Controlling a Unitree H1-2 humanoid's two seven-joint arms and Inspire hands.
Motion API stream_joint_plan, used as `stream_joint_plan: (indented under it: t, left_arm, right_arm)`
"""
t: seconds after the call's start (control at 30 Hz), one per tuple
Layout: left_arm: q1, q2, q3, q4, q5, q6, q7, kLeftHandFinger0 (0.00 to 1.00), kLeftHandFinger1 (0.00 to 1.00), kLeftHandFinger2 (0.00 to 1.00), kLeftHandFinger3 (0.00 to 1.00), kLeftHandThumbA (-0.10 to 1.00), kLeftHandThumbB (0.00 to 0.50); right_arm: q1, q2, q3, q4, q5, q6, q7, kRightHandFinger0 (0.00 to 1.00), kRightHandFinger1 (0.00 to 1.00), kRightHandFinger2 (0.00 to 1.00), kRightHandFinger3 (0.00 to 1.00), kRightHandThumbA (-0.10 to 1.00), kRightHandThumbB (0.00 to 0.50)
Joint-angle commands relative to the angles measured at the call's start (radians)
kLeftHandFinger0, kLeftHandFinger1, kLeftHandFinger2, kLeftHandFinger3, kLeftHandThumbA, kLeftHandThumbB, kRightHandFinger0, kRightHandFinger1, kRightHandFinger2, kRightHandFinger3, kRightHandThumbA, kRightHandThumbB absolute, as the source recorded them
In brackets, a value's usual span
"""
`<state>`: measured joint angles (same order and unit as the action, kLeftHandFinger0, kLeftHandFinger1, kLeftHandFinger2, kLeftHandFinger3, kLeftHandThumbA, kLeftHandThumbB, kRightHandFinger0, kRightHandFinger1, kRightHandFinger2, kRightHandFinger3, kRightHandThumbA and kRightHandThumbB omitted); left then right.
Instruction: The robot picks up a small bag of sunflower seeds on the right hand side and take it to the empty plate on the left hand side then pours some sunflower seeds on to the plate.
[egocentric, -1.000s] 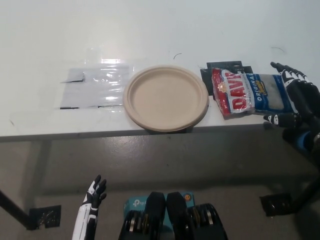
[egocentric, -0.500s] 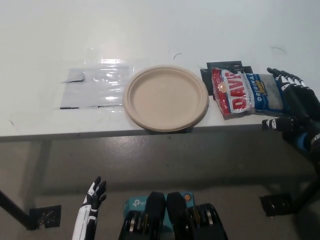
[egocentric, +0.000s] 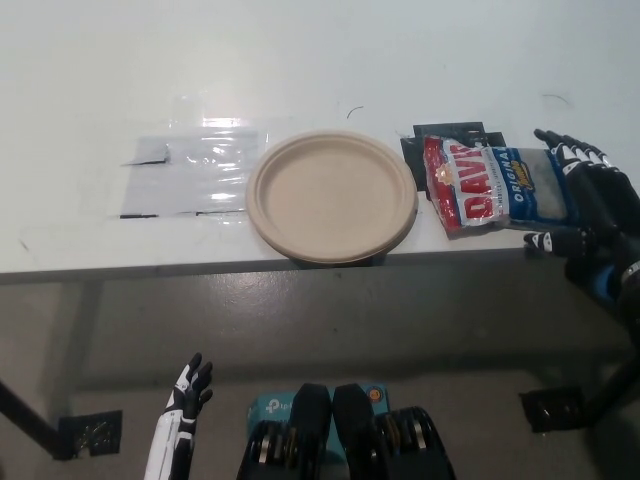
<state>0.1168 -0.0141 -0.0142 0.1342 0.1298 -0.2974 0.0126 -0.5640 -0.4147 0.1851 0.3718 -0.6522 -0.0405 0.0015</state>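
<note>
The left hand (egocentric: 186, 385) hangs low, well below and to the left of the plate (egocentric: 332, 195), off the table (egocentric: 300, 60) altogether, fingers spread and holding nothing. The plate sits near the table's front edge, its rim slightly overhanging it; a shove from a passing arm or a dragged bag could plausibly tip it off. It is empty: no seeds lie in it.

Just right of the plate, close but apart from its rim, the bag of sunflower seeds (egocentric: 495, 188) lies flat on the table. It looks full, though whether its top is cut open cannot be told, and that matters for pouring. If it is open, a careless tilt on the way to the plate would likely scatter seeds across the table.

At the bag's far right end, the right hand (egocentric: 585, 215) brackets it with fingers parted, not closed on it. A grasp on that end alone may let the slick bag sag or slip loose.
</note>
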Motion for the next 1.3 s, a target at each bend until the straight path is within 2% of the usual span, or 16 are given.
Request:
stream_joint_plan:
  t: [0.0, 0.1, 0.3, 0.57, 0.67, 0.97, 1.27]
  left_arm:
    - [0.003, 0.009, -0.012, -0.024, 0.018, -0.013, 0.007, 1.00, 1.00, 1.00, 1.00, 1.00, 0.067]
    - [0.002, 0.008, -0.011, -0.024, 0.010, -0.013, 0.004, 1.00, 1.00, 1.00, 1.00, 1.00, 0.053]
    - [0.002, 0.008, -0.011, -0.022, 0.016, -0.011, 0.008, 1.00, 1.00, 1.00, 1.00, 1.00, 0.056]
    - [0.003, 0.003, -0.009, -0.028, -0.001, -0.002, 0.002, 1.00, 1.00, 1.00, 1.00, 1.00, 0.065]
    - [0.003, 0.005, -0.010, -0.026, -0.001, -0.006, 0.001, 1.00, 1.00, 1.00, 1.00, 1.00, 0.052]
    - [0.002, 0.005, -0.009, -0.025, -0.002, -0.004, 0.002, 1.00, 1.00, 1.00, 1.00, 1.00, 0.063]
    - [0.005, 0.004, -0.011, -0.024, -0.003, -0.008, 0.001, 1.00, 1.00, 1.00, 1.00, 1.00, 0.049]
  right_arm:
    - [-0.068, -0.018, -0.005, -0.018, -0.003, 0.011, -0.010, 1.00, 1.00, 1.00, 1.00, 1.00, 0.278]
    - [-0.077, -0.017, -0.001, -0.012, -0.004, 0.009, -0.010, 1.00, 1.00, 1.00, 1.00, 1.00, 0.270]
    - [-0.089, -0.012, 0.010, 0.004, 0.003, 0.011, 0.009, 1.00, 1.00, 1.00, 1.00, 1.00, 0.254]
    - [-0.102, -0.003, 0.034, 0.028, -0.011, 0.011, 0.003, 1.00, 1.00, 1.00, 1.00, 1.00, 0.279]
    - [-0.105, -0.005, 0.044, 0.038, -0.012, 0.005, 0.001, 1.00, 1.00, 1.00, 1.00, 1.00, 0.285]
    - [-0.119, -0.001, 0.061, 0.058, 0.003, 0.009, 0.014, 1.00, 1.00, 1.00, 1.00, 1.00, 0.288]
    - [-0.138, 0.002, 0.077, 0.086, -0.016, 0.017, 0.002, 1.00, 1.00, 1.00, 1.00, 1.00, 0.298]
